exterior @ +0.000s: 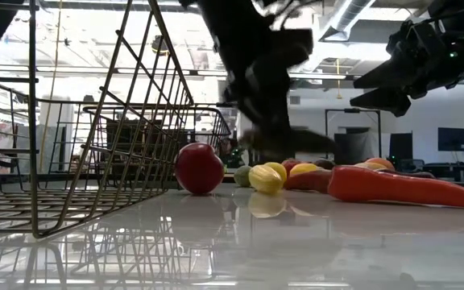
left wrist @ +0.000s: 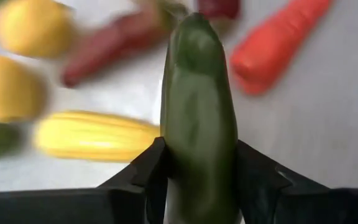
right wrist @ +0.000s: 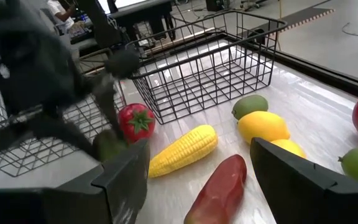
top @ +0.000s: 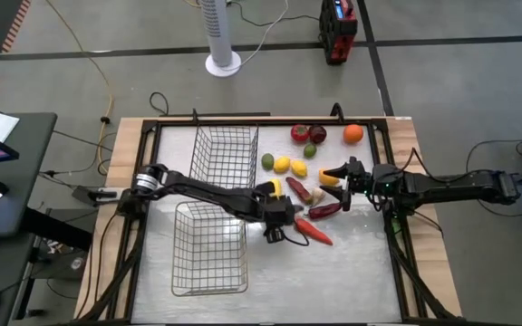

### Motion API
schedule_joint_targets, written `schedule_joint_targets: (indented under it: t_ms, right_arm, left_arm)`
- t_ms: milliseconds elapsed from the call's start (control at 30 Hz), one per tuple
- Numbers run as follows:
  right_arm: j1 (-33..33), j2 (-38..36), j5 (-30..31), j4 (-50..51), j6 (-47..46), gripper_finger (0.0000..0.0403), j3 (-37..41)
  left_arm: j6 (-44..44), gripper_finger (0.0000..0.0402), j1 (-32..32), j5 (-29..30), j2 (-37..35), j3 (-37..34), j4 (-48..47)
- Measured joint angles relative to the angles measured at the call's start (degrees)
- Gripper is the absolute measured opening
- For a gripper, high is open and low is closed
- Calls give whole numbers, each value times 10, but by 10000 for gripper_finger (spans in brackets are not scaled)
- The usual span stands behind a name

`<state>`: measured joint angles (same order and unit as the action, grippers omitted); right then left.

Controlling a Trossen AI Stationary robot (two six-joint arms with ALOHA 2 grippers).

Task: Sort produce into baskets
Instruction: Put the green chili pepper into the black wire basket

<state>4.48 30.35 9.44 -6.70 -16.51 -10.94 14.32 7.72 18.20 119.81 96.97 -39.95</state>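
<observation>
The left claw (left wrist: pixel 197 180) has its two fingers clamped on the cucumber (left wrist: pixel 197 106), which runs lengthwise straight out ahead of the fingers, just above the table beside the carrot (top: pixel 314 232) and the corn (left wrist: pixel 95 135). The nearer basket (top: pixel 208 249) lies just beside this claw, toward the left arm's base, so the left arm is better placed to carry it there. The right claw (right wrist: pixel 197 168) hangs with fingers apart over the pepper (right wrist: pixel 219 190), holding nothing.

A glossy white table (top: pixel 352 263) carries two wire baskets (top: pixel 226 150) (top: pixel 209 248) at centre-left, with a carrot (top: pixel 314 232), corn (right wrist: pixel 183 149), lemons (top: pixel 282 164) and orange (top: pixel 352 134) at upper right.
</observation>
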Motion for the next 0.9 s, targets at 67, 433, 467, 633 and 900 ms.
schedule_joint_targets:
  t_ms: [67,433,467,633,900]
  right_arm:
    - [0,0,0,0,0,304,0]
    - [0,0,2,8,0,304,0]
    - [0,0,2,9,0,304,0]
    - [1,0,6,7,0,304,0]
    - [1,0,12,4,0,304,0]
  left_arm:
    - [-9,139,-6,29,-23,0,-12]
    - [-28,141,-49,186,-175,-74,-40]
    - [-22,141,-55,192,-191,-98,-35]
    - [13,141,-93,200,-282,-251,27]
    - [46,169,-171,104,-389,-374,77]
